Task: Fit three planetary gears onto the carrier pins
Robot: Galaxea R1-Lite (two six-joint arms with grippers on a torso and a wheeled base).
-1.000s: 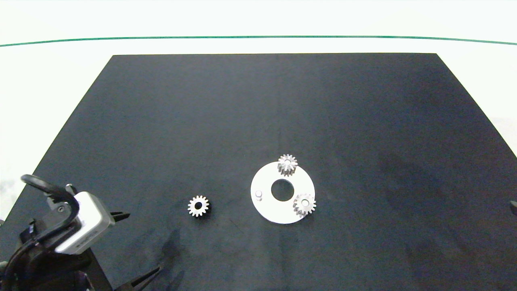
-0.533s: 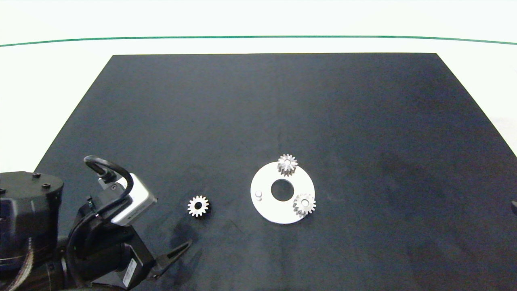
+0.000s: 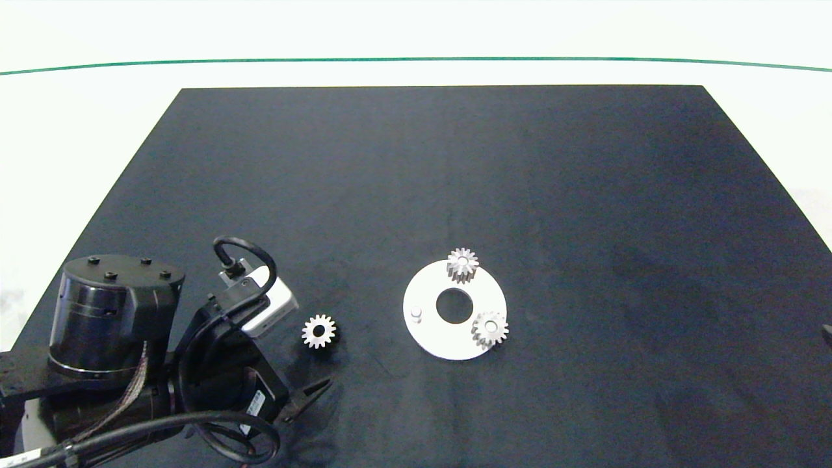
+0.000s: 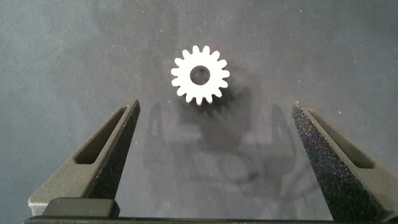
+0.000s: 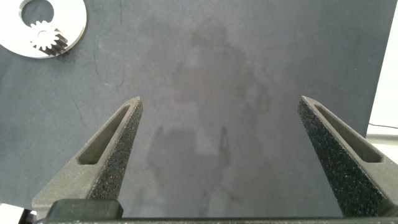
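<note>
One loose silvery planetary gear (image 3: pixel 318 331) lies flat on the black mat, left of the white disc (image 3: pixel 432 338). My left gripper (image 3: pixel 303 343) hovers just short of it, open; in the left wrist view the gear (image 4: pixel 200 76) sits slightly beyond the gap of the left gripper (image 4: pixel 216 104). Two more gears sit on carrier pins: one at the disc's far edge (image 3: pixel 463 264), one at its near right (image 3: pixel 489 329). The third pin (image 3: pixel 416 314) stands bare on the disc's left side. My right gripper (image 5: pixel 219 102) is open over bare mat, far right.
The black mat (image 3: pixel 585 195) covers most of the white table, whose green line (image 3: pixel 416 60) runs along the far side. The right wrist view catches the disc (image 5: pixel 74 18) with one gear (image 5: pixel 48 38) on it. Only a sliver of the right arm (image 3: pixel 827 333) shows.
My left arm has swung in from the lower left corner toward the loose gear, bringing the open fingers up beside it. The gears and disc have stayed put.
</note>
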